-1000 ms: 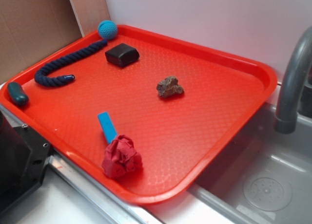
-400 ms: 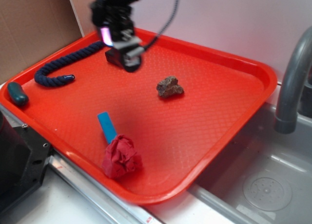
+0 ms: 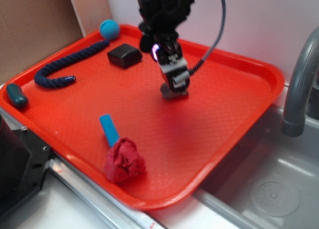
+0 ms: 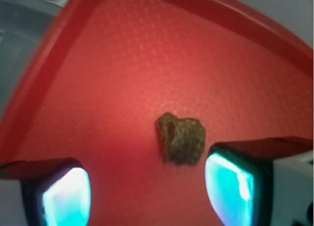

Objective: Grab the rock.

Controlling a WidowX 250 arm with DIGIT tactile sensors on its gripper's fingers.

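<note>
My gripper (image 4: 147,186) has its jaws spread wide and holds nothing; in the wrist view the two lit fingertip pads (image 4: 66,194) sit at the lower corners with bare tray between them. The rock (image 4: 180,138) lies just ahead of the gap, nearer the pad on the picture's right, flat on the red tray (image 4: 122,64) and not touched by either finger. That clear gap is something only the wrist view gives me. From the exterior view the gripper (image 3: 174,84) hangs right over the rock (image 3: 172,94), hiding most of it, so I could not judge contact from there. The exterior view does show the surroundings: the black block (image 3: 124,55) is beyond and to the picture's left of the gripper, the blue rope (image 3: 65,69) and teal ball (image 3: 109,29) farther that way, the blue strip (image 3: 108,130) and red cloth wad (image 3: 124,161) together toward the tray's near edge, a dark green piece (image 3: 16,95) at the far left rim, and the grey faucet (image 3: 299,89) off to the picture's right. A moment earlier the arm stood over the black block; it has since moved across above the rock, which has not shifted.
</note>
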